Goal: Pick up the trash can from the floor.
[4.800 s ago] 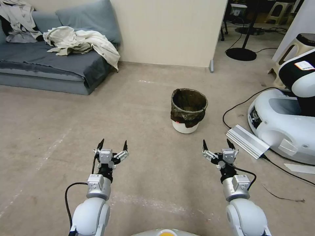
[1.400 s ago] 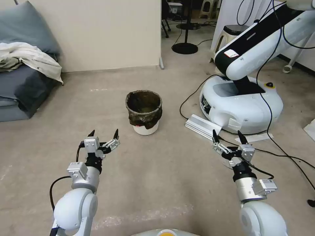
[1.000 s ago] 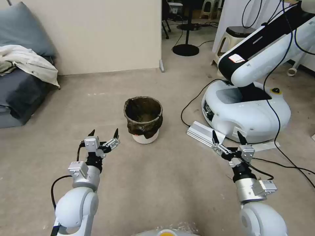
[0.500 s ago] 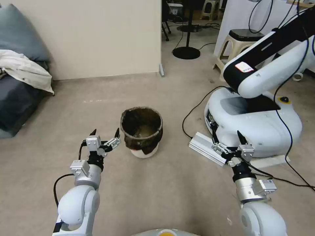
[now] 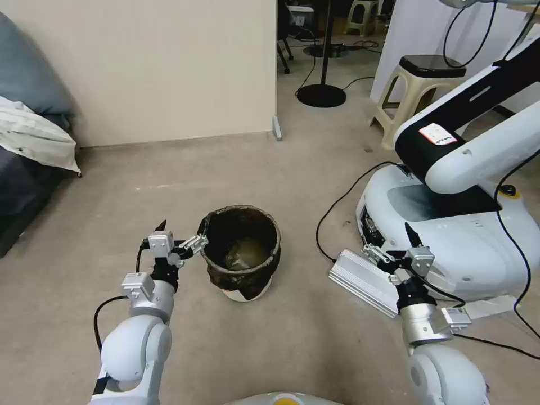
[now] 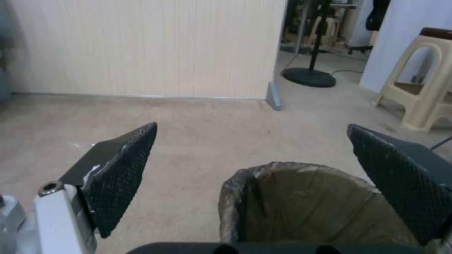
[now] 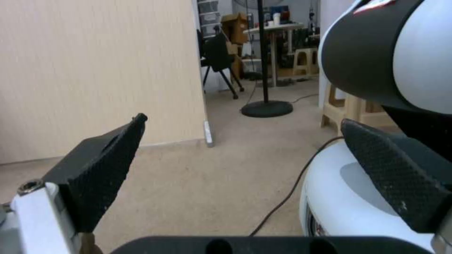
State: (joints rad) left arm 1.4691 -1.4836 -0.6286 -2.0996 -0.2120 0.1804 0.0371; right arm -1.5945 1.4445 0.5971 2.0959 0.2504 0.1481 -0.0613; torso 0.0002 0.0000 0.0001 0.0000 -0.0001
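The trash can [image 5: 242,253], a small white bin with a dark crinkled bag folded over its rim, stands upright on the floor [image 5: 270,349] just ahead of me. My left gripper [image 5: 181,236] is open and hovers at the can's left side, with its inner finger close to the rim. In the left wrist view the trash can's [image 6: 306,208] far rim lies between and below the spread fingers of the left gripper [image 6: 252,127]. My right gripper [image 5: 389,244] is open and holds nothing, well right of the can, in front of a white robot base; the right wrist view also shows the right gripper [image 7: 243,120] wide open.
Another white robot's base [image 5: 450,236] and arm stand at the right, with an aluminium bar [image 5: 363,281] and a black cable [image 5: 332,225] on the floor beside it. A beige stool [image 5: 419,84] is behind it. A wall [image 5: 169,67] lies ahead and a sofa [image 5: 22,185] at the left.
The whole view has shifted as the camera came forward: the trash can now lies nearer and lower in view, right beside my left gripper. Both grippers stay open.
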